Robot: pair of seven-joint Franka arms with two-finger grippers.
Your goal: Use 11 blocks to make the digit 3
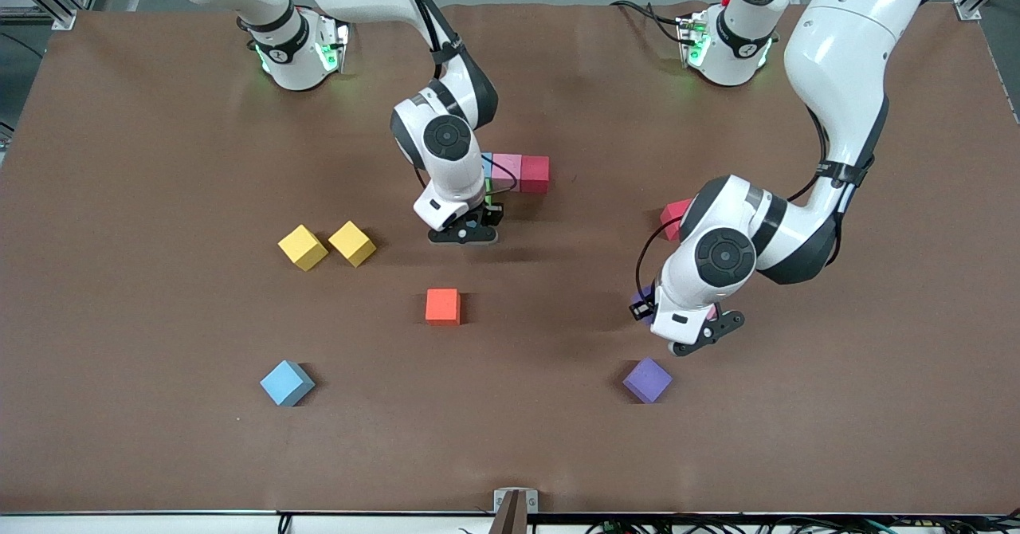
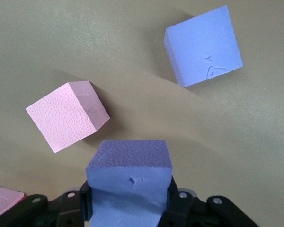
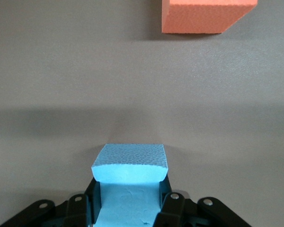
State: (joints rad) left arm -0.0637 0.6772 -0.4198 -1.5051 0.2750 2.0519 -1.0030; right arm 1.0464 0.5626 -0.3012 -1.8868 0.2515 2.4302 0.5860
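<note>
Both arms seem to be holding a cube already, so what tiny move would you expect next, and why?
Probably the right pincer, shut on a light blue cube, sets it down against the row begun by the pink cube and red cube, since it is right beside them. The left pincer, shut on a purple cube, would follow.

You had a pink block (image 1: 506, 170) and a red block (image 1: 534, 173) touching in a row. The orange block (image 1: 442, 306), a light blue block (image 1: 286, 382) and a purple block (image 1: 647, 379) lay apart, nearer the front camera.
</note>
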